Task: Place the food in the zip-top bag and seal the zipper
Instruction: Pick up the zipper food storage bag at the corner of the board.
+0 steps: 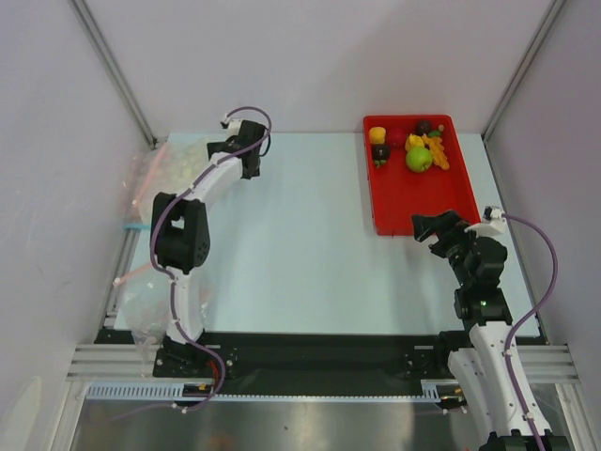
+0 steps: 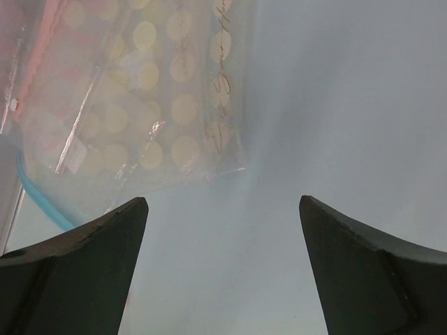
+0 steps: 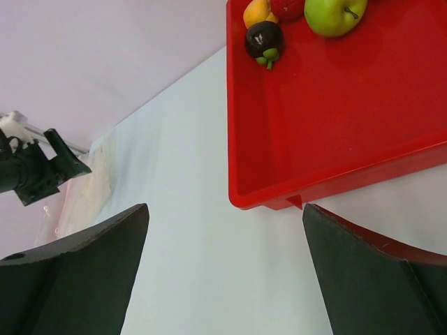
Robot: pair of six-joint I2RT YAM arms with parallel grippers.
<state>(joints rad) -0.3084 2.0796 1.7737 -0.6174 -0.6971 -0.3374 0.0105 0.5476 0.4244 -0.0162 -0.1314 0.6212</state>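
At your left gripper (image 2: 223, 199), jaws apart and empty over bare table (image 2: 335, 105), the zip-top bag (image 2: 80, 204) shows its zipper (image 2: 40, 201) at 9 o'clock, while your right gripper (image 3: 225, 206), equally wide and empty, faces the red tray (image 3: 335, 174) with all the food (image 1: 418, 150) at 1 o'clock, so by my reading nothing is bagged or sealed yet.

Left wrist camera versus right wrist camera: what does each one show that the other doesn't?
Only the left wrist view: the light-blue zipper, showing at the lower edge of a dotted bag seen close up. The right view has at most a faint pale smear over there.
Only the right wrist view: the red tray with the green apple and a dark purple ball.
Both: the pale table and an open, empty pincer, the left pincer and the right pincer.
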